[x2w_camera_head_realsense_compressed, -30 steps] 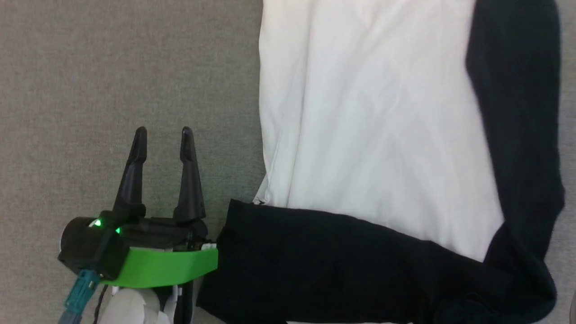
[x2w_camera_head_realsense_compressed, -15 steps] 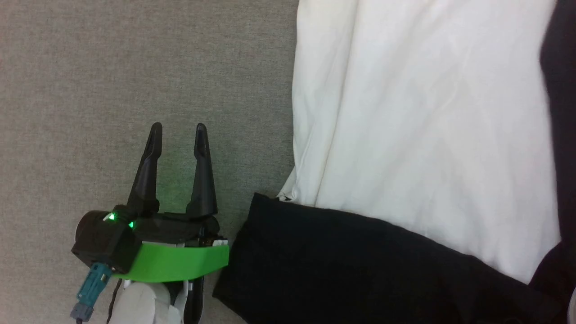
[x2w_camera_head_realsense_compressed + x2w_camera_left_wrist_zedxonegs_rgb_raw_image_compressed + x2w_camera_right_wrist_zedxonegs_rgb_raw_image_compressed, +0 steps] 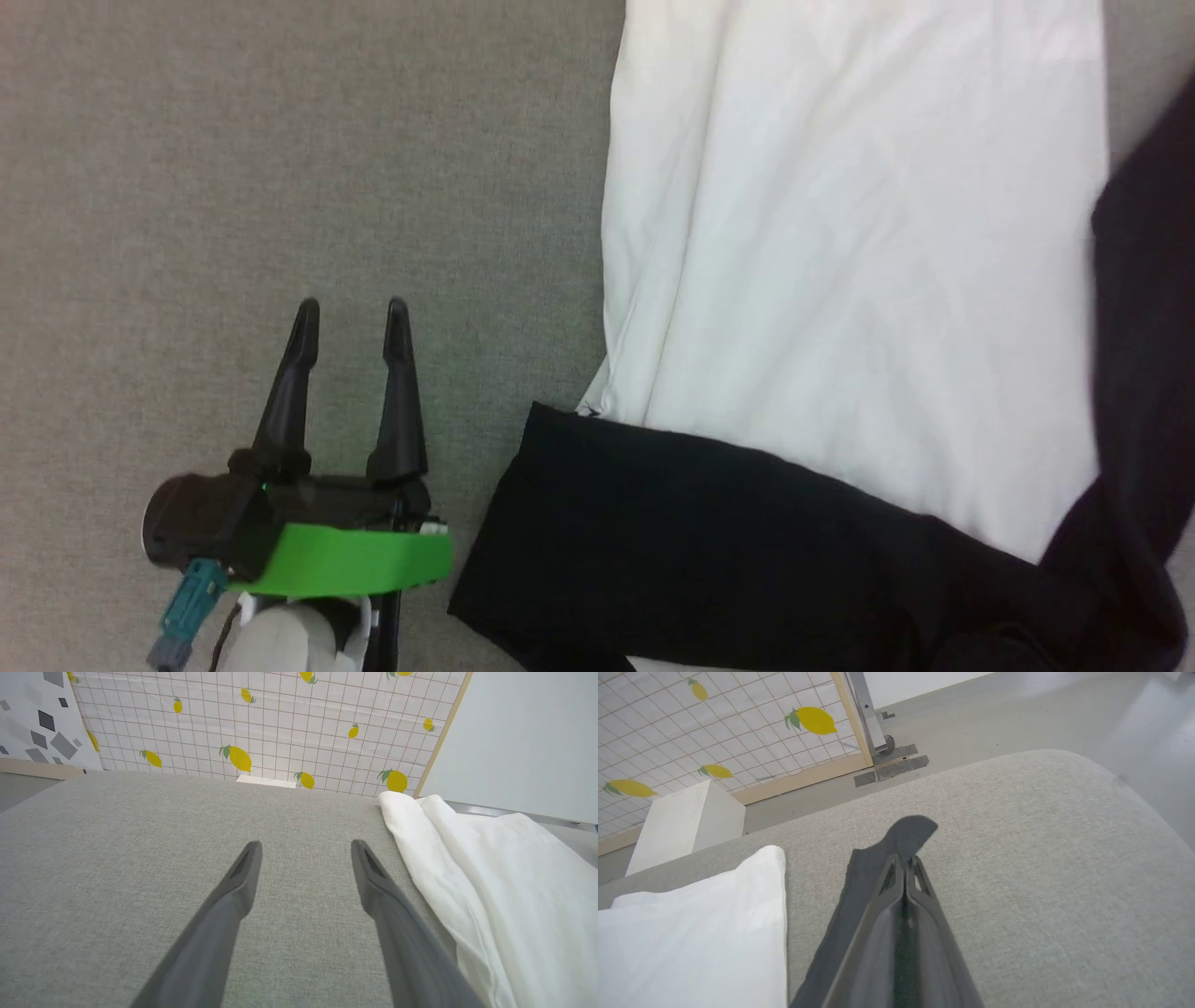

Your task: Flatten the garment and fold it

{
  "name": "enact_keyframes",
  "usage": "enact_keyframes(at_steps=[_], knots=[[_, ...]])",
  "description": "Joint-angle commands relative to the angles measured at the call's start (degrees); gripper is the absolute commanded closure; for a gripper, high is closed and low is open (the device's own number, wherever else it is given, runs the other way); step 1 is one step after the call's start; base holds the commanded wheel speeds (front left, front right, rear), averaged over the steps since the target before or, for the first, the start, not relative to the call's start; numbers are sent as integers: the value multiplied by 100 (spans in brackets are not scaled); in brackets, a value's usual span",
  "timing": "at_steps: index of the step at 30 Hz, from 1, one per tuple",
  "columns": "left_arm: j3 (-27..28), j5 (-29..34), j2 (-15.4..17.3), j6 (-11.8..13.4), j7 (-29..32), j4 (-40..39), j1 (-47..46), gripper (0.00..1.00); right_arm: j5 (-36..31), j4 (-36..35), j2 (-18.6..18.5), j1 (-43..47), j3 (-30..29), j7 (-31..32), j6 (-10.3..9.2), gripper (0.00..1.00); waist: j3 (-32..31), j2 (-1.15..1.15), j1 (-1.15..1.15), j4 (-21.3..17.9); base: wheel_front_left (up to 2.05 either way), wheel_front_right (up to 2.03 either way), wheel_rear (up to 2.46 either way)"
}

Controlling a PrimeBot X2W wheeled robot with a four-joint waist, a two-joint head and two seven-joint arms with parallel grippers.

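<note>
Black cloth of the garment [image 3: 857,891] was pinched between the closed jaws of the right gripper [image 3: 906,861]. The left gripper [image 3: 350,313] hovered over the grey bench [image 3: 280,140], jaws wide, empty.

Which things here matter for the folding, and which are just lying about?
For the job:
garment, lying on the grey surface
right gripper, shut on its black cloth
left gripper, open, beside it

Lying about:
white box
lemon-print panel
</note>
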Motion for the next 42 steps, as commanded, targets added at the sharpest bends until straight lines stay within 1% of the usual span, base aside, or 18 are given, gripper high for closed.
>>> enact_keyframes(at_steps=[1,6,12,16,21,25,31,33,34,38,42], knots=[[40,-49,63,-1,-11,4,134,0,82,-85,-88,209,-205,-61,-8,100,-779,0,-1,-286,0,0,0],[169,-127,185,66,106,-55,516,0,249,-230,-277,897,-1021,-124,-8,100,-1420,0,-1,-457,0,0,0],[248,-196,282,125,263,-220,817,0,406,-261,-512,1659,-1927,-259,-8,100,-1895,0,-1,-545,0,0,0],[293,-241,326,167,354,-317,978,0,509,-355,-527,1999,-2166,-321,-8,100,-2113,0,-1,-581,0,0,0],[344,-277,363,219,412,-428,1127,0,783,-700,-474,2057,-2039,-276,-8,100,-2303,0,-1,-619,0,0,0],[357,-305,373,246,437,-474,1207,0,974,-1137,-483,2054,-1638,-135,-8,100,-2436,0,-1,-613,0,0,0],[300,-342,333,261,431,-488,1277,0,1477,-1940,-277,2036,-522,284,-8,100,-2553,0,-1,-541,0,0,0],[286,-355,321,263,421,-489,1284,0,1634,-2218,-144,2082,-62,443,-8,100,-2558,0,-1,-500,0,0,0],[284,-364,322,271,412,-497,1285,0,1839,-2628,106,2215,694,713,-8,100,-2547,0,-1,-423,0,0,0],[267,-365,324,276,408,-508,1251,0,2048,-3068,382,2475,1689,1009,-8,100,-2510,0,-1,-295,0,0,0],[251,-379,327,273,403,-496,1226,0,2076,-3359,680,2820,2673,1161,-8,100,-2474,0,-1,-159,0,0,0]])
